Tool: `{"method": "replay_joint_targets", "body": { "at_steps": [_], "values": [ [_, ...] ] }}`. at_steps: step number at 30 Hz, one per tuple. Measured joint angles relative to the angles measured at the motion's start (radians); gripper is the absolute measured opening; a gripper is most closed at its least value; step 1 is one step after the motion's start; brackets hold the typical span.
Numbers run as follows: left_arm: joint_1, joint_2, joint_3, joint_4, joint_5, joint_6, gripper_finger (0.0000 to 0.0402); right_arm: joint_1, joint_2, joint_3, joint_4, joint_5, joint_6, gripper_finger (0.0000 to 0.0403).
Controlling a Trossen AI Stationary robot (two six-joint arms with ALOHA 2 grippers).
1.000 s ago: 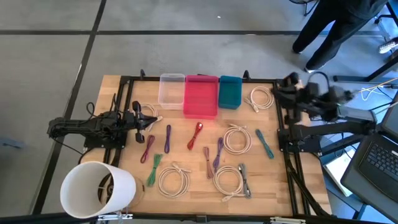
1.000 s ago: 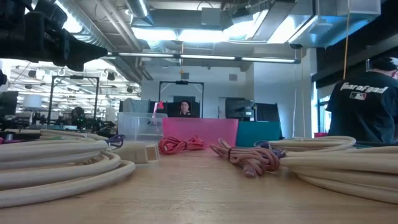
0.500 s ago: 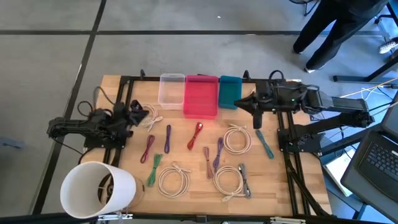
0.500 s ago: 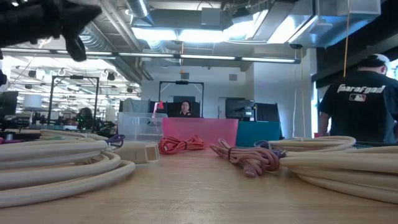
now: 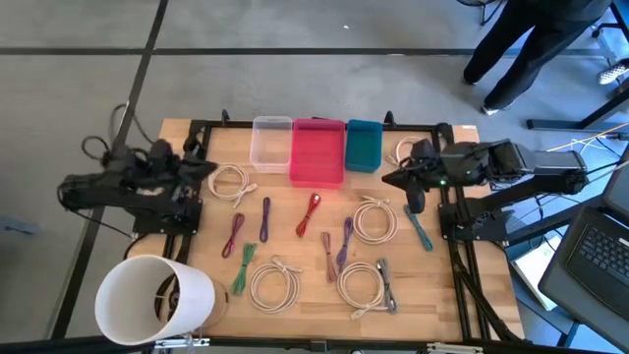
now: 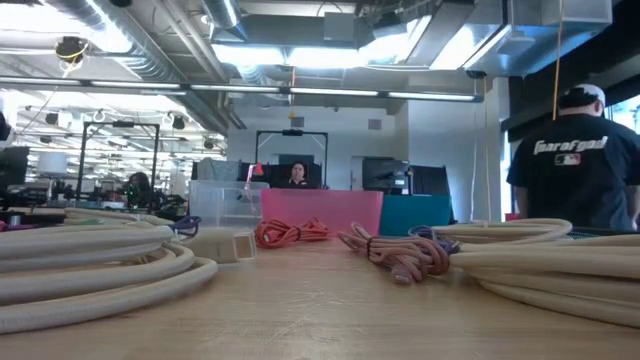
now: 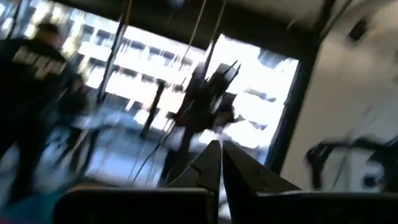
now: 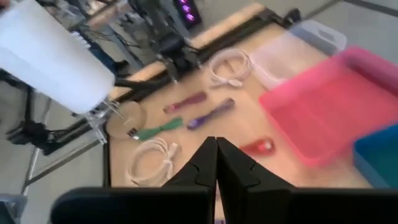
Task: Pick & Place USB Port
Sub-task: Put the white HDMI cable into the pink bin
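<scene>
The wooden table has a black frame running along its back and side edges. Three trays stand side by side at the back edge: a clear tray, a pink tray and a teal tray. A white bucket sits at the near left corner. The open strip between the trays and the cables below them is narrow.

The cables lie loose across the middle of the table. A red cable lies just in front of the pink tray, with a purple cable and a magenta cable to its left and a green cable near the bucket. White coiled cables lie at left, centre and right, and a teal cable lies by the right frame rail.

The left gripper is at the left edge beside a white coil, fingers pressed together and empty. The right gripper hangs over the table's right side, just in front of the teal tray, fingers pressed together, holding nothing.

Grey floor surrounds the table; a person in a dark shirt stands beyond the right back corner.

Compared with half a second ago, the left arm has drawn back toward the left edge, and the right gripper has shifted slightly nearer. The cables have not moved.
</scene>
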Motion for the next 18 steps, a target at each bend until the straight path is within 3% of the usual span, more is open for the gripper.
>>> {"method": "replay_joint_targets", "body": {
  "at_steps": [3,7,13,18],
  "values": [
    [0.0,0.129,0.144,-0.271,-0.039,0.011,0.0008,0.019,0.018,0.0,-0.173,0.103,0.097,0.001],
    [0.0,0.234,0.273,-0.465,-0.147,0.026,0.0008,0.007,0.054,0.0,-0.447,0.212,0.213,0.0007],
    [0.0,0.271,0.335,-0.498,-0.292,0.123,0.0008,-0.1,0.117,-0.03,-0.573,0.245,0.255,0.0018],
    [0.0,0.258,0.338,-0.497,-0.332,0.142,0.0008,-0.287,0.163,-0.149,-0.51,0.134,0.159,0.0066]
  ]
}}
